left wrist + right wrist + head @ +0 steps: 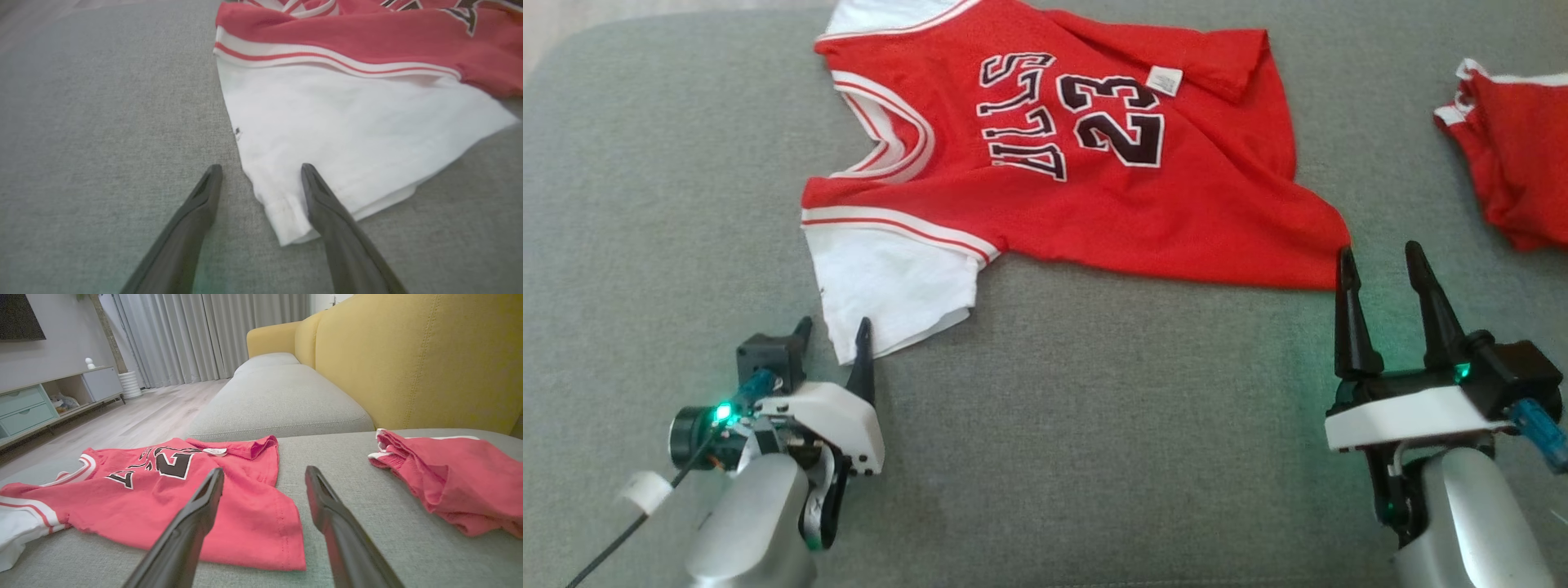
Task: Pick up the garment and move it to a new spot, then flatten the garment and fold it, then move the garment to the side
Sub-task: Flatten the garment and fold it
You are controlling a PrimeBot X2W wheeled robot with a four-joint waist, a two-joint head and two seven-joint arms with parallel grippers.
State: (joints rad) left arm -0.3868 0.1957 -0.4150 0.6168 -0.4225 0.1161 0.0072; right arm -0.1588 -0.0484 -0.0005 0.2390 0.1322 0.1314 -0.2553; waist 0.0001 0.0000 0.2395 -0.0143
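While both grippers are hanging spread wide and empty over the grey sofa [1094, 457], the red jersey [1143, 196] is lying just ahead of them, mostly flat and number side up. The left gripper [835, 322] is straddling the nearest corner of the white sleeve [882, 278]: in its wrist view, the left gripper [261, 167] is showing one finger over the sleeve [347, 134] and the other over bare cushion, though whether either is touching cloth cannot be told. The right gripper [1379, 249] is pointing at the jersey's hem corner [1327, 237], its inner fingertip just beside that corner. Seen from the right gripper [264, 470], the hem corner [286, 539] is sitting between and below the fingers.

The cloth is looking thin, light and limp, likely a little slippery and in no way fragile; lifted, it is probably going to sag and crumple instead of holding its shape. The two near corners, sleeve and hem, are looking like the best holds, since a pinch at each should be keeping the jersey spread as it travels. The soft cushion may be giving way under a downward pinch.

Farther off, the jersey's far edge is lying folded over, a white label [1165, 79] showing. A second red garment [1515, 155] is lying crumpled well apart on the right, before the yellow backrest [408, 355].
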